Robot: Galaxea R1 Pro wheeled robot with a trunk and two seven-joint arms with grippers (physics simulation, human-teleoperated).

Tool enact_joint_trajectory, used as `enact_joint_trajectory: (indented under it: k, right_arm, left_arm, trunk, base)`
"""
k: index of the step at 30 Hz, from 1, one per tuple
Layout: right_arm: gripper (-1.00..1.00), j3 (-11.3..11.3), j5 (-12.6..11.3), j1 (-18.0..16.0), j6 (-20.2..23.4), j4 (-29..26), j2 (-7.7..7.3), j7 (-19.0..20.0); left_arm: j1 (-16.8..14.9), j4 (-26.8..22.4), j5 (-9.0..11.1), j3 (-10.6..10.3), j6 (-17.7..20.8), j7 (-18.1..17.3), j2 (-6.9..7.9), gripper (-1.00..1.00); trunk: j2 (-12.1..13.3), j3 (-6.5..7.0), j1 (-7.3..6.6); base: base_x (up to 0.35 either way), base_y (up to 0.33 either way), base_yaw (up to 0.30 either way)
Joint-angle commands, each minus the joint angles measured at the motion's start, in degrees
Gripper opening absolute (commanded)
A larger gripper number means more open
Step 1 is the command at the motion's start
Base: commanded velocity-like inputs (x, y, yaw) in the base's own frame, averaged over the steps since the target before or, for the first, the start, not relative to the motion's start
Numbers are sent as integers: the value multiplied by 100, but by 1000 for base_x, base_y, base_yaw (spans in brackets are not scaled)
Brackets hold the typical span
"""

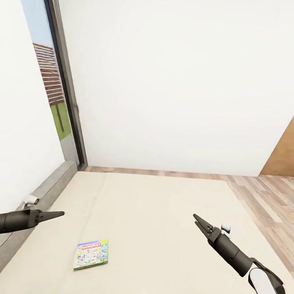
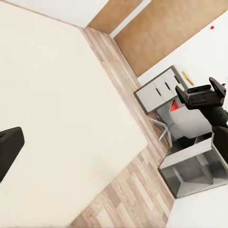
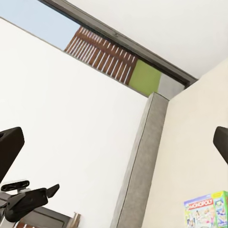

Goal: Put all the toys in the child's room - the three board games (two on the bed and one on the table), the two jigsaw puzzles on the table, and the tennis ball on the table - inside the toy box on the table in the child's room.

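Note:
A colourful Monopoly board game [image 1: 91, 254] lies flat on the beige bed [image 1: 158, 235], near its front left; it also shows in the right wrist view [image 3: 206, 210]. My left gripper [image 1: 58, 214] hovers above the bed, to the left of and a little beyond the game. My right gripper [image 1: 199, 221] hangs over the right half of the bed, well away from the game. The right wrist view has its fingers [image 3: 9, 148] wide apart with nothing between them. One left finger [image 2: 8, 149] shows at the frame's edge, also holding nothing.
A grey padded ledge [image 1: 33, 205] runs along the bed's left side under a tall window [image 1: 50, 83]. Wood floor [image 1: 270, 204] and a brown door [image 1: 291, 148] lie to the right. A white cabinet [image 2: 159, 90] and a grey open shelf [image 2: 190, 173] stand past the bed.

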Motion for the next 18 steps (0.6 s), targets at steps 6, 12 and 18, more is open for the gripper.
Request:
enact_joint_trajectory:
  k: [6,12,18]
  right_arm:
    - [100,-6,-38,-5,43,-3,0,4]
    - [100,-6,-29,-5,43,-4,0,-5]
    - [100,3,-11,-5,40,-5,4,-45]
  left_arm:
    - [-4,7,-6,0,61,-24,1,100]
    - [-4,10,-32,-12,68,-24,-6,100]
    - [-4,15,-60,-29,86,-24,-22,100]
  trunk:
    - [-13,-13,4]
    - [-13,-13,4]
    - [-13,-13,4]
  base:
    - [0,143,0]
    - [0,19,0]
    - [0,2,0]
